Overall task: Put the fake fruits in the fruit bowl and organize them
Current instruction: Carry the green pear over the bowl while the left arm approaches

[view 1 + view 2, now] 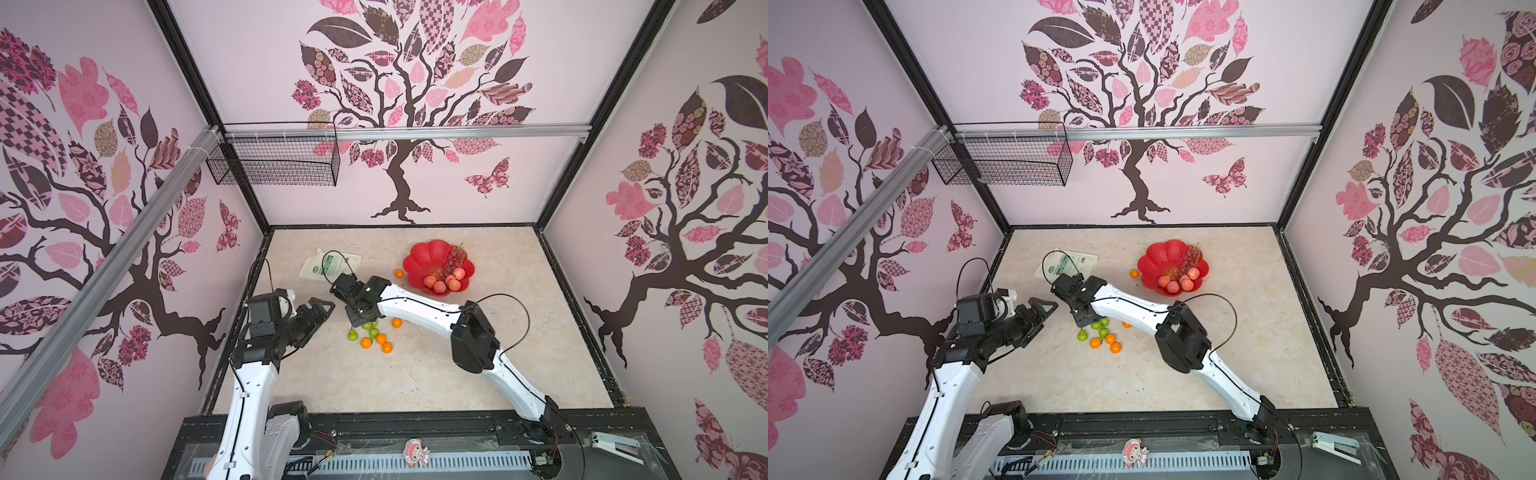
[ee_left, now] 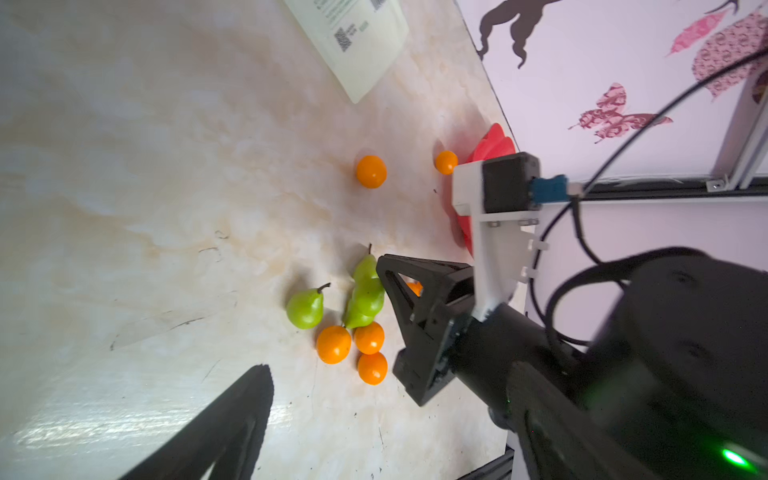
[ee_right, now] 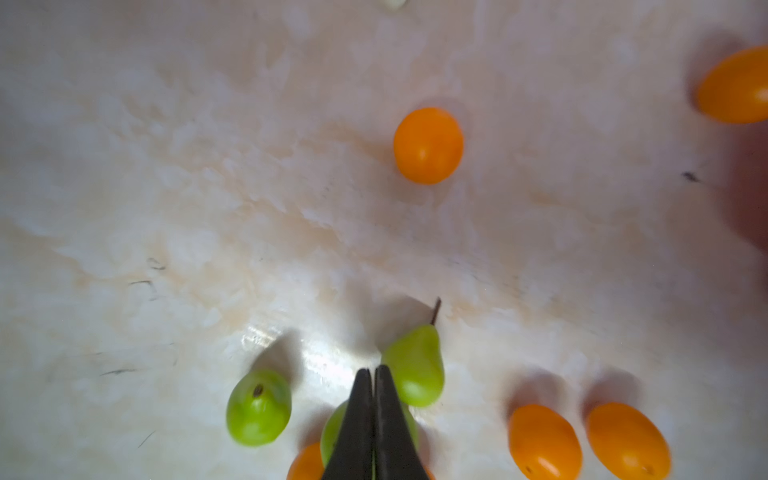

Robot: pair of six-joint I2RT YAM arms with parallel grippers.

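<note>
The right gripper [image 3: 373,376] hangs with fingers pressed together above the green pears [image 3: 415,368]; left gripper [image 1: 314,326] hovers beside, fingers wide.

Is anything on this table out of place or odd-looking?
Yes. A flat white pouch lies on the table near the red bowl, though it is no fruit. Pears and orange balls lie scattered outside the bowl, and the right pincer is shut just above them, gripping a pear by its stem.
</note>
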